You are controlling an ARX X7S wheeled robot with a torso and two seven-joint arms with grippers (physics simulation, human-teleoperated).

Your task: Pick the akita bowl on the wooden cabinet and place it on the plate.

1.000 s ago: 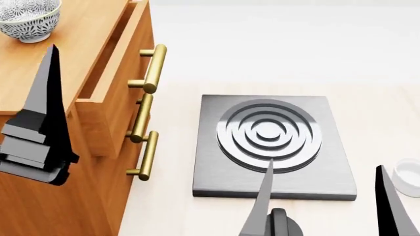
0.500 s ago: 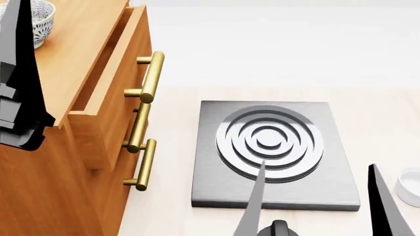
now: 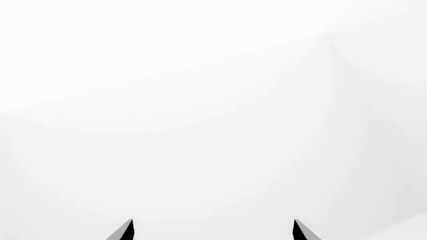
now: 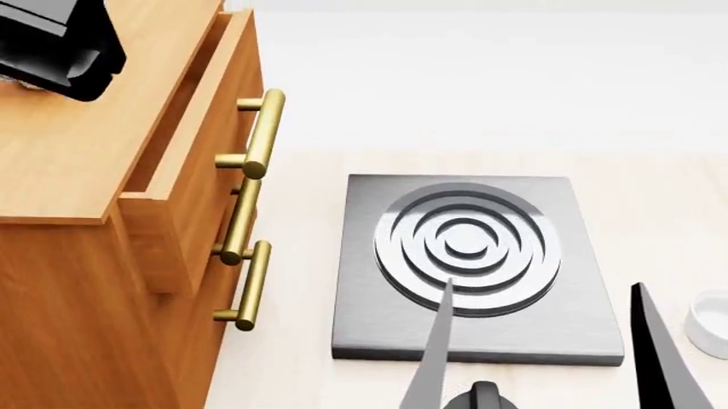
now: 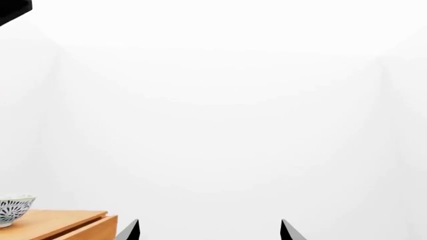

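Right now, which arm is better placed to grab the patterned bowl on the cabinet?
Left. The left gripper is up over the wooden cabinet top; the right gripper is held high in front of the grey slab.

akita bowl (image 5: 13,210) on wooden cabinet (image 4: 102,153)

Left wrist view, as we see it: left gripper (image 3: 213,231), only two dark pointed fingertips (image 3: 125,231) showing at the frame edge, set well apart, nothing between them. Beyond, we note plain white background.
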